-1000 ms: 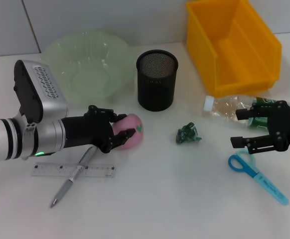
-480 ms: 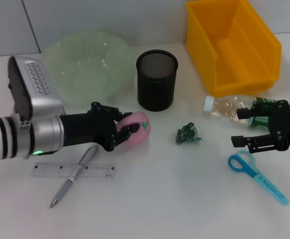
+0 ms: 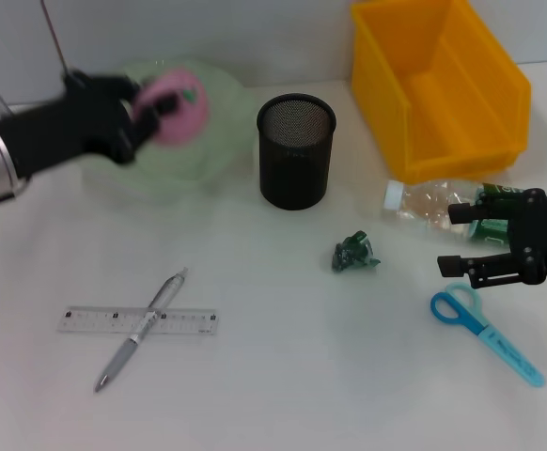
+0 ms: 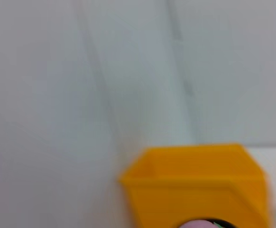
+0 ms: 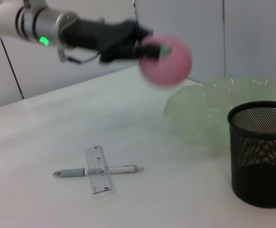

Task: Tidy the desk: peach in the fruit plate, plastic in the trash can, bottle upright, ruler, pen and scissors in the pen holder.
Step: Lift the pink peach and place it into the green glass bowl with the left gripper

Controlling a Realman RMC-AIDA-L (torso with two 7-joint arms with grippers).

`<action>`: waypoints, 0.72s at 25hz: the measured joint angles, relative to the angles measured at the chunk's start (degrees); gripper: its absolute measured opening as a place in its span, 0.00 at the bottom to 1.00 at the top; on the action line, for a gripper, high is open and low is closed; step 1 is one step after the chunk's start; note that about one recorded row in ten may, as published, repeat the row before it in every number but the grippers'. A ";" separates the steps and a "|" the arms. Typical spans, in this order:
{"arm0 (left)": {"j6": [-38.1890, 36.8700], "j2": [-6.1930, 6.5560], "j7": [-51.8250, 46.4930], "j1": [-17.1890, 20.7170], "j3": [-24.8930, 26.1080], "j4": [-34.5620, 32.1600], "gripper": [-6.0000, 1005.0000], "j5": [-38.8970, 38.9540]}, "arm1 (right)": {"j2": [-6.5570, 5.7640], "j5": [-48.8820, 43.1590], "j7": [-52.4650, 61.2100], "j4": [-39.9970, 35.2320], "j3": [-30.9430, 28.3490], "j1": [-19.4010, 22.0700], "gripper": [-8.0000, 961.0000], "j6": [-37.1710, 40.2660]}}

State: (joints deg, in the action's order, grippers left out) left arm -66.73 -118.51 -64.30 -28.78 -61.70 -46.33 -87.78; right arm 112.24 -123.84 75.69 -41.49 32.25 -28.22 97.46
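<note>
Robot test bench in a lab or office-type room. Evidence: a plain white table [image 3: 283, 376] against pale panelled walls [image 4: 81, 71], laid out with desk props such as a black mesh pen holder [image 3: 296, 150], a clear ruler [image 3: 138, 321], a pen [image 3: 140, 331], scissors [image 3: 486, 334] and a yellow storage bin [image 3: 438, 80].

Left gripper [image 3: 151, 108] raised at far left, fingers [image 3: 123, 94] clamped; right gripper [image 3: 469, 242] low, fingers spread.

Head view downward over the desk; right wrist low, sharing the pen holder [image 3: 295, 150]; left wrist seemingly wallward.
</note>
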 joint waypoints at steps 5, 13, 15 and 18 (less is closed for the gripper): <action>4.59 0.08 7.31 -5.01 5.84 7.49 0.19 3.84 | 0.05 0.01 -0.01 0.00 0.00 -0.15 0.86 0.00; 10.93 -0.18 10.66 -9.16 6.11 12.88 0.20 4.03 | 0.15 0.02 -0.01 0.00 0.33 -0.53 0.86 0.01; 11.23 -0.18 10.74 -9.36 6.29 13.28 0.20 4.50 | 0.17 0.01 0.02 0.00 0.43 -0.60 0.86 0.01; 11.29 -0.17 10.78 -9.38 6.29 13.32 0.26 5.24 | 0.17 0.02 0.26 -0.07 0.46 -0.61 0.86 0.02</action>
State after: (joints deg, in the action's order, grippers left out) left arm -55.44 -118.68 -53.52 -38.16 -55.41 -33.01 -82.54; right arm 112.41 -123.83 75.95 -41.55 32.71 -28.83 97.47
